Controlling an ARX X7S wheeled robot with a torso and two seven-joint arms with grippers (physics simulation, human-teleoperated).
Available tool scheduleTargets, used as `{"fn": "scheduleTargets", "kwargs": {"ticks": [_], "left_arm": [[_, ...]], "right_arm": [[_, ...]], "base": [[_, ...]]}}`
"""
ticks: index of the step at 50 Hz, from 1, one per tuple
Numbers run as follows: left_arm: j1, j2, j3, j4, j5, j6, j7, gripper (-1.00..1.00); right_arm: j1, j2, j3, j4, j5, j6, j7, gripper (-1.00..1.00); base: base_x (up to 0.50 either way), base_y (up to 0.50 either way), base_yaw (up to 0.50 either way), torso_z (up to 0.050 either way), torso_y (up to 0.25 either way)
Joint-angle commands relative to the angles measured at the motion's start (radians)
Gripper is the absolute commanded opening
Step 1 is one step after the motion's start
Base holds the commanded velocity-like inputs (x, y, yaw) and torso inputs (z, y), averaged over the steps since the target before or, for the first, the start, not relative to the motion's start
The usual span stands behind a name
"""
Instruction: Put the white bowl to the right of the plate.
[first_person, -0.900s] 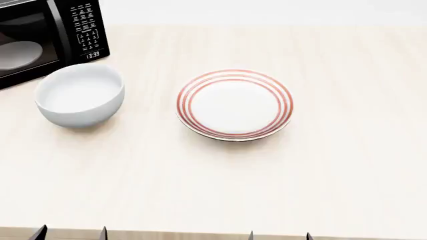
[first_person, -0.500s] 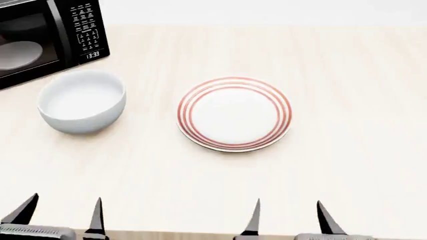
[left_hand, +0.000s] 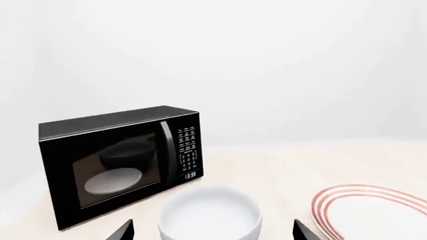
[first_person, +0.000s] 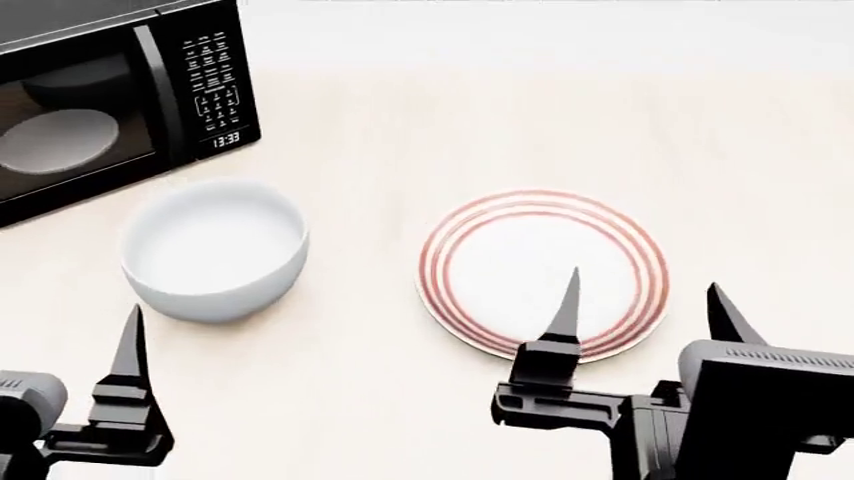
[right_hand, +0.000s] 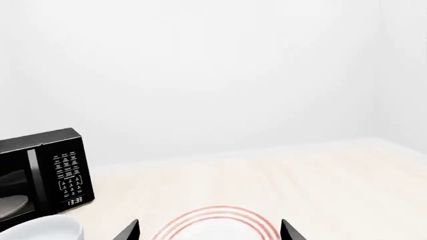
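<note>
The white bowl (first_person: 214, 250) stands upright on the table, left of the plate (first_person: 543, 273) with a gap between them. The plate is flat and white with red rings. My left gripper (left_hand: 213, 232) is open, short of the bowl (left_hand: 210, 215), which sits centred between its two tips without touching them. Only one left finger (first_person: 130, 350) shows in the head view, near the bowl's front left. My right gripper (first_person: 646, 310) is open over the plate's near right edge and holds nothing. In the right wrist view the plate (right_hand: 217, 225) lies between the right gripper's (right_hand: 209, 231) tips.
A black microwave (first_person: 94, 110) with a glass disc inside stands at the back left, close behind the bowl. Bare light wooden table (first_person: 761, 180) stretches to the right of the plate and behind it. A white wall (right_hand: 213, 75) rises beyond the table.
Both grippers have risen and reached forward into the head view, open. The view itself has shifted, so bowl, plate and microwave now sit lower and further right.
</note>
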Motion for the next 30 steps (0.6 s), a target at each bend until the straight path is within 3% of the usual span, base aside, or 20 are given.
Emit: {"fn": "scheduleTargets", "kwargs": {"ticks": [1, 7, 30], "left_arm": [[-0.017, -0.014, -0.006, 0.04, -0.017, -0.046, -0.008, 1.0], [-0.015, -0.017, -0.001, 0.059, -0.02, -0.049, -0.015, 1.0], [-0.015, -0.027, -0.005, 0.053, -0.044, -0.039, -0.032, 1.0]], "right_arm": [[0.04, 0.018, 0.034, -0.053, 0.032, 0.056, 0.027, 1.0], [0.037, 0.027, 0.027, -0.072, 0.029, 0.05, 0.038, 1.0], [0.036, 0.041, -0.002, -0.07, 0.043, 0.054, 0.06, 1.0]], "base": [[0.43, 0.38, 0.0, 0.0, 0.0], [0.48, 0.24, 0.0, 0.0, 0.0], [0.5, -0.06, 0.0, 0.0, 0.001]]}}
